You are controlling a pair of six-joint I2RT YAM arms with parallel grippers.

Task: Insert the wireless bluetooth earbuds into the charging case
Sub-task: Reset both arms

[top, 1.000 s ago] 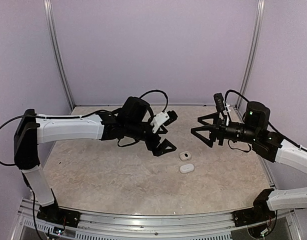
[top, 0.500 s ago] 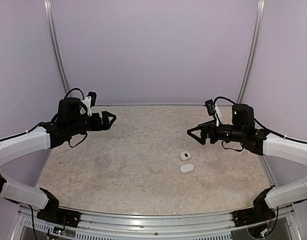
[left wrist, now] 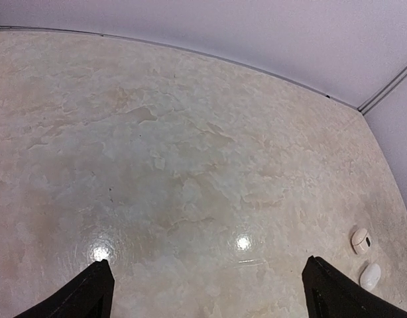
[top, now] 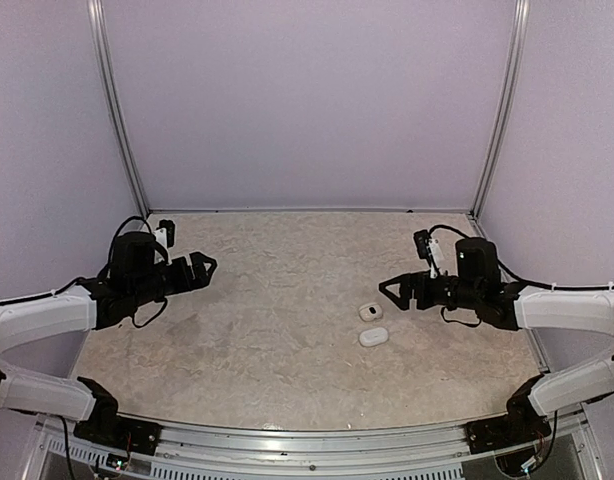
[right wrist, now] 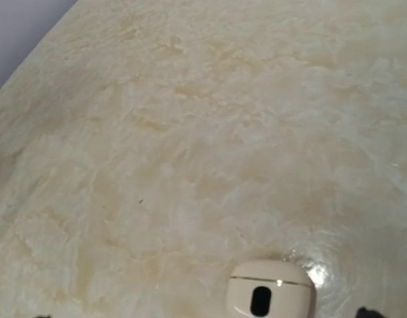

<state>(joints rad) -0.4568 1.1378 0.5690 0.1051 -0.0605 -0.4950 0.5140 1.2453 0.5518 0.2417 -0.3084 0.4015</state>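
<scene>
my left fingers (top: 205, 265) wide, empty | right fingers (top: 387, 287) wide, empty | charging case (top: 370, 312) looks light, slick | I'd pinch its rounded sides

left gripper (left wrist: 205, 265) jaws spread wide | charging case (left wrist: 360, 240) slightly right of center on table (left wrist: 190, 165) | white oval (left wrist: 370, 275) just beside
</scene>
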